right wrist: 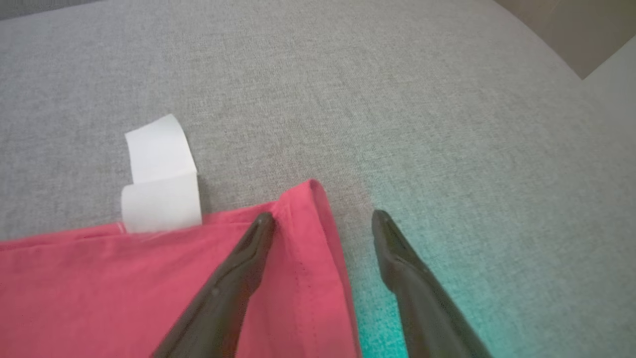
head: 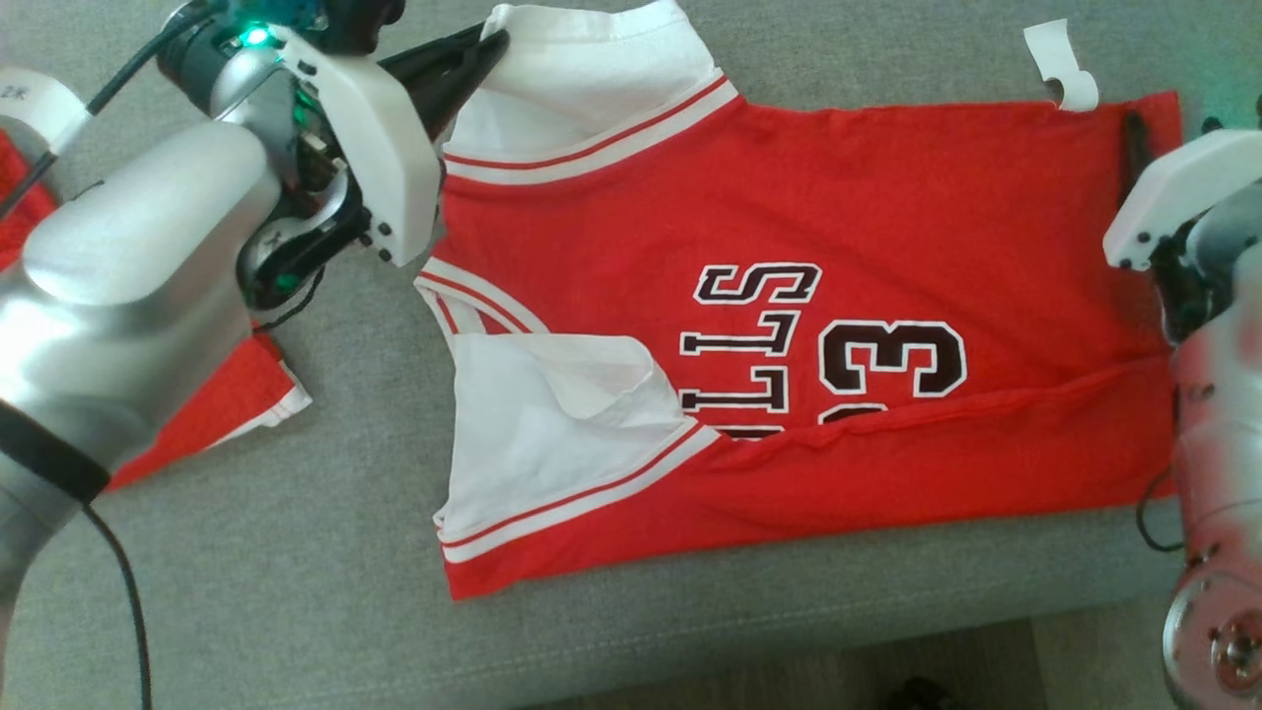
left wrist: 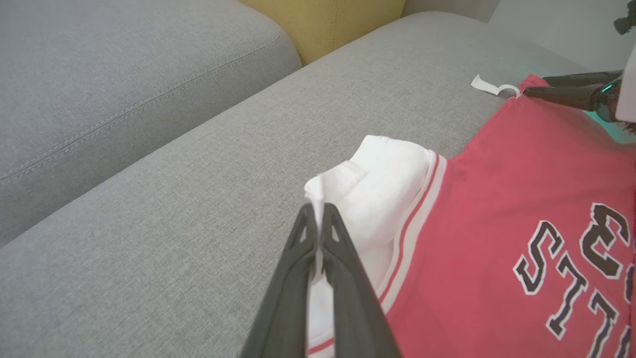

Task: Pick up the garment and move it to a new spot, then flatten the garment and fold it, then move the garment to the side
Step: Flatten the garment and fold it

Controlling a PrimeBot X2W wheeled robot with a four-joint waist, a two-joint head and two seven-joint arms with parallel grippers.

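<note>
Red jersey (head: 887,197), white sleeves (head: 552,434); trim (head: 592,148) white with thin red stripes. Black lettering (head: 887,360), white outline. White tag (head: 1060,64). Grey sofa (head: 296,592), fine weave. Mustard-yellow cushion (left wrist: 338,22). Also a second cloth (head: 217,414), red with white edge

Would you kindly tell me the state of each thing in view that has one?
jersey: flat on the sofa, one long edge folded over the print.
left tool: shut on the jersey's white sleeve.
right tool: open, one finger over the jersey's hem corner.
white tag: curled, sticking out from the hem.
</note>
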